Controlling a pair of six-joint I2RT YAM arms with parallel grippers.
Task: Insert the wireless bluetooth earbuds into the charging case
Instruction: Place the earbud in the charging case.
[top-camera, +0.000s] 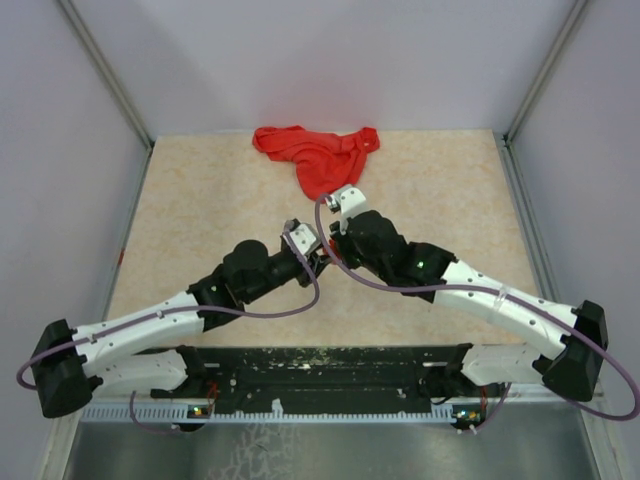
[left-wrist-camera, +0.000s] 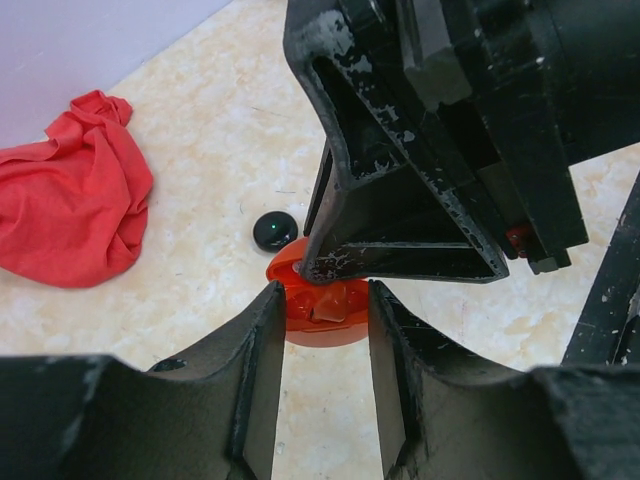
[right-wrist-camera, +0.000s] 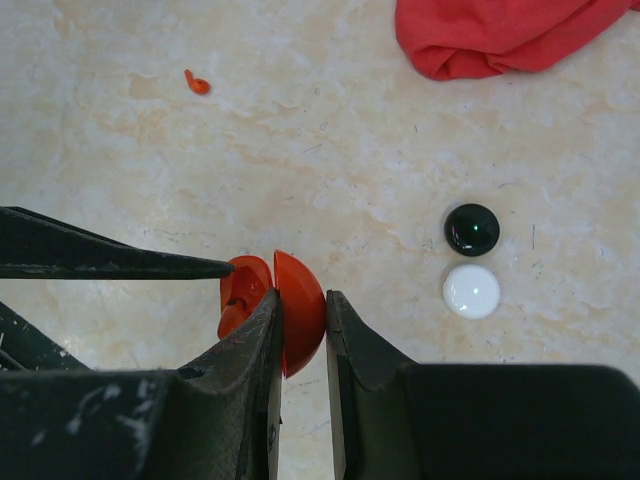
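The pale stone-patterned table (top-camera: 200, 220) takes up most of what I can see. A crumpled red cloth (top-camera: 320, 155) lies on it beyond both grippers, towards the far wall. The two arms reach in from the near edge and meet over the middle of the table.

The right gripper (right-wrist-camera: 301, 297) has its fingers drawn in tight on the domed lid of the red charging case (left-wrist-camera: 330, 322), pinching it from both sides so that the lid stands up on edge. The left gripper (left-wrist-camera: 322, 292) comes at the same case from the other side. Its two fingers flank the lower half and look pressed against its sides, and the right gripper's fingers hang just above them. The case is open, with a lumpy red shape inside, too indistinct to name.

Off to the right of the right gripper's fingers, well apart from them, a black round case (right-wrist-camera: 472, 229) and a white round case (right-wrist-camera: 471, 291) sit just beside each other, the black one farther out. One tiny red earbud (right-wrist-camera: 197, 84) lies loose on the table, ahead and left of the right gripper, well away from the case.
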